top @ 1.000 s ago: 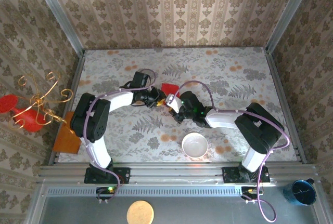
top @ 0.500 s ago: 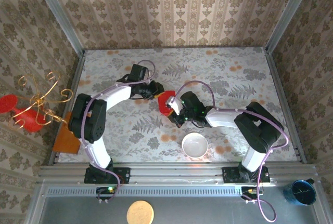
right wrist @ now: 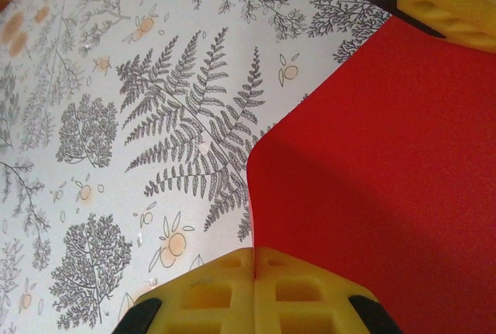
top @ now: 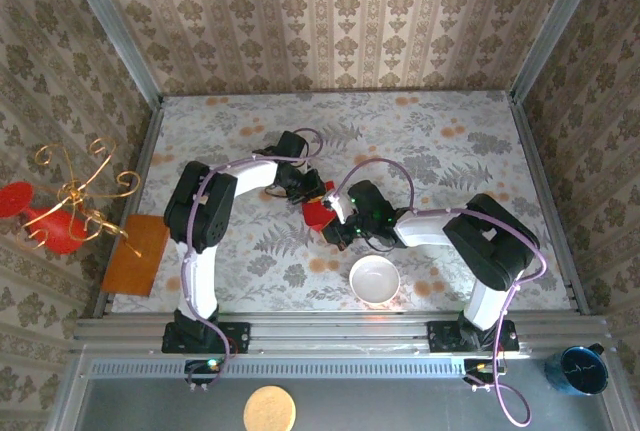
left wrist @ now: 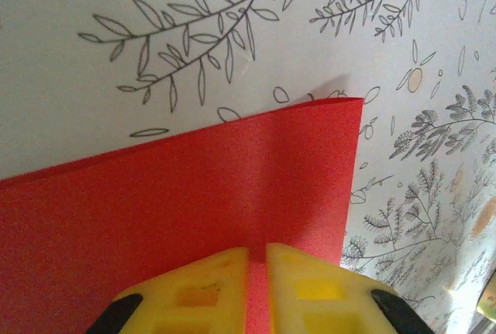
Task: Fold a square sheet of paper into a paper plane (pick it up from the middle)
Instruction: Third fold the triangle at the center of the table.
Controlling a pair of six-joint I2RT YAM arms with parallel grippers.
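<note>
Left claw (left wrist: 257,272): slightly open over the square sheet of paper (left wrist: 194,194), fingers almost touching. Right claw (right wrist: 254,272): clenched on one edge. The sheet spans between them, bowed, over the middle of the counter (right wrist: 116,117). Recommended: grip firmly with both claws and align the edges before pressing any crease. From above, the arms cover most of the sheet, so existing creases cannot be determined.

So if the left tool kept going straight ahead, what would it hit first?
The square sheet of paper just below its fingers: the left tool points along the red sheet. Past its edge, probably the table, though depth is unclear.
</note>
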